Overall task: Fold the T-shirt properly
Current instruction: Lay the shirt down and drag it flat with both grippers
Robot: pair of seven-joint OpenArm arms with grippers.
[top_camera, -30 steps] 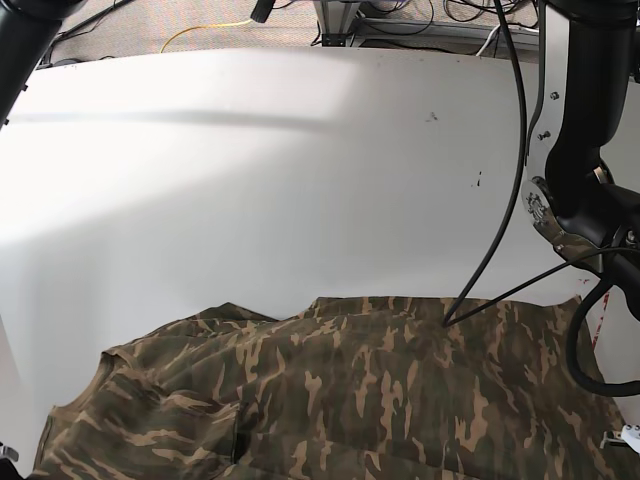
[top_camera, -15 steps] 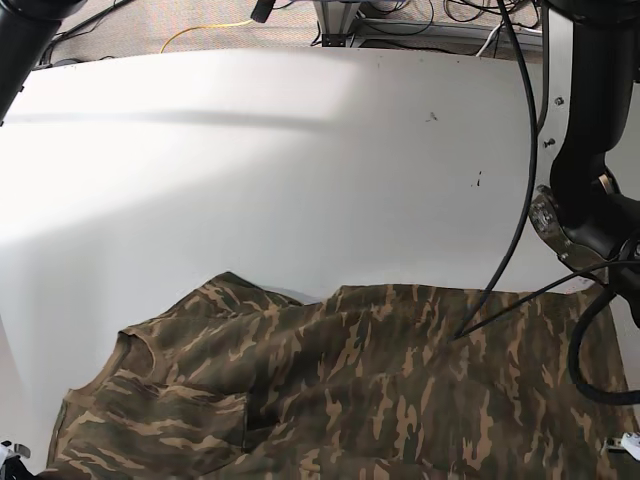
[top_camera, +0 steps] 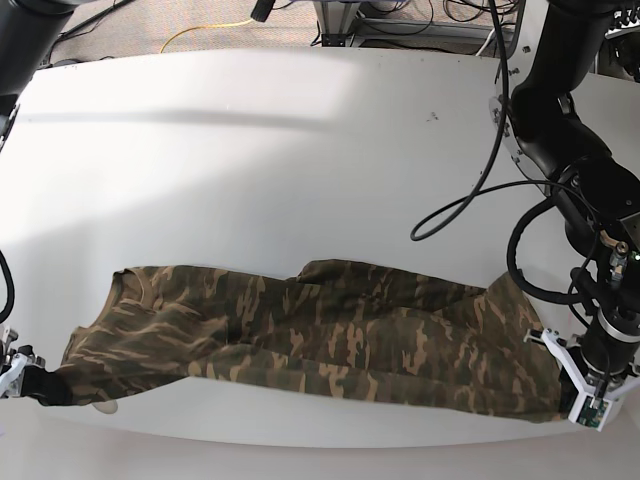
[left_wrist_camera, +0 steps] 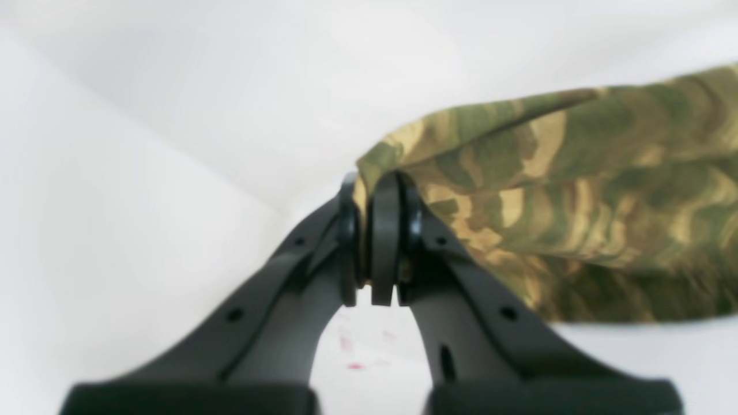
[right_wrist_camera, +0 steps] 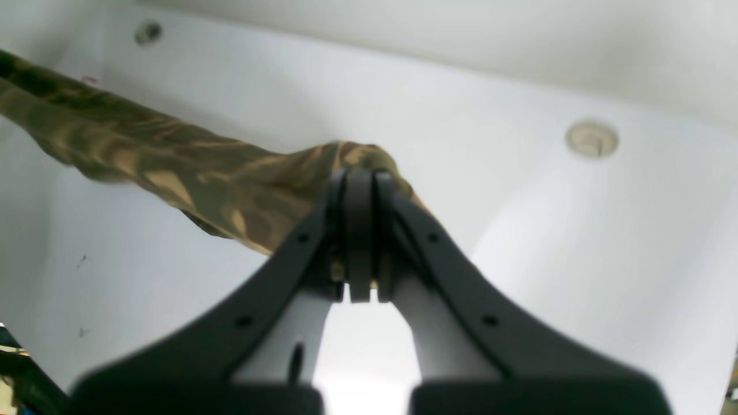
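Observation:
The camouflage T-shirt [top_camera: 330,340] lies stretched in a long band across the near part of the white table [top_camera: 300,170]. My left gripper [top_camera: 562,398] is at the shirt's right end in the base view. In the left wrist view the left gripper [left_wrist_camera: 373,193] is shut on a bunched edge of the shirt [left_wrist_camera: 576,190]. My right gripper [top_camera: 45,385] is at the shirt's left end. In the right wrist view the right gripper [right_wrist_camera: 358,180] is shut on a fold of the shirt [right_wrist_camera: 173,167]. The neckband is not clearly visible.
The table's front edge [top_camera: 300,440] runs just below the shirt. Black cables [top_camera: 470,200] hang from the left arm [top_camera: 560,130] over the table's right side. Round screw holes [right_wrist_camera: 592,138] mark the table surface. Cables and a frame [top_camera: 380,20] lie beyond the far edge.
The shirt, which filled the bottom of the base view, has been drawn out into a flatter, narrower band between both grippers. Both grippers have come into view at its ends.

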